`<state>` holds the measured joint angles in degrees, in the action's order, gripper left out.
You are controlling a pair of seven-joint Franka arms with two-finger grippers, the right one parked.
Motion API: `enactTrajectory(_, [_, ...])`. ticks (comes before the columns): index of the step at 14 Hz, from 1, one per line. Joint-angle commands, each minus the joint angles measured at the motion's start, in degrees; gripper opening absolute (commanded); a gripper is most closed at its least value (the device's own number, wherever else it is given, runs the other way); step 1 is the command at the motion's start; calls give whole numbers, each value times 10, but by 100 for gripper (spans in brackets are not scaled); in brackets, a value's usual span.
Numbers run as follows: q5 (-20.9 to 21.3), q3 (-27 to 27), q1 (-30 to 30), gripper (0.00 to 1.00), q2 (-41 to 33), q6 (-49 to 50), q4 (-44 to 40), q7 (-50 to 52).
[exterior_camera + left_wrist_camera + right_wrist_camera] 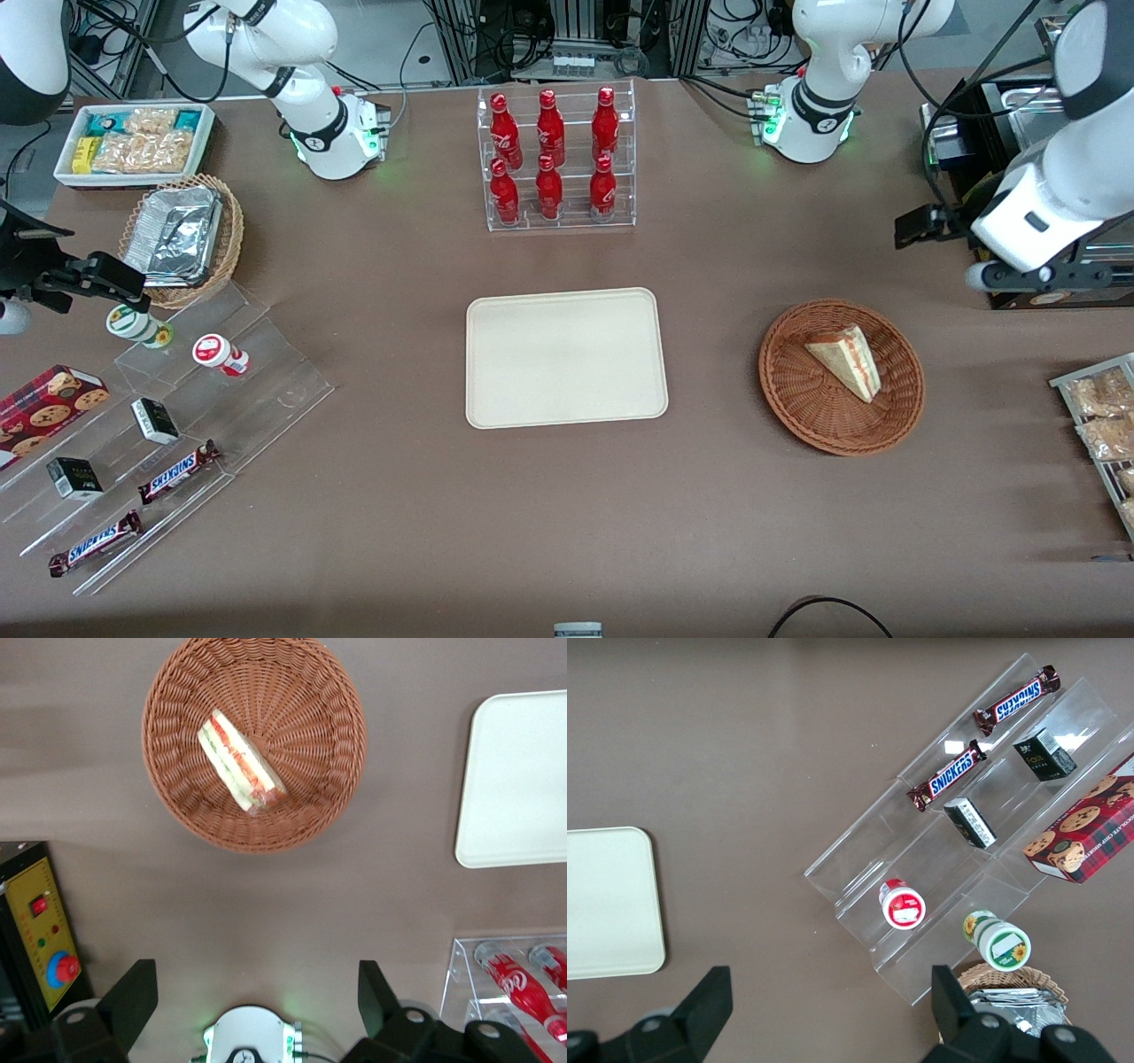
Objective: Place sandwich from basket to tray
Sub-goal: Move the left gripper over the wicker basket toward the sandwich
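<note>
Left wrist view: gripper (252, 1005) wide open, empty, above table.

Reddish-brown woven basket (842, 377), cream tray (567, 357), tan red-striped sandwich (846, 361).

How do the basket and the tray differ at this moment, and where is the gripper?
The basket is round, reddish-brown woven wicker; the tray is a flat cream rectangle with rounded corners. The basket holds the sandwich; the tray holds nothing. Both rest on the brown table. The gripper is open, high above the table, clear of the basket.
</note>
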<state>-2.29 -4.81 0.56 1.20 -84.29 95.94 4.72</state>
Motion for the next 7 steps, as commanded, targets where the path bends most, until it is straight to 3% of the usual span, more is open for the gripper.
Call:
enactTrajectory(1, [6,2,0,100,-8,-57,56,-9])
enactTrajectory(7, [6,3,-11,100,-7,-239,192,-8])
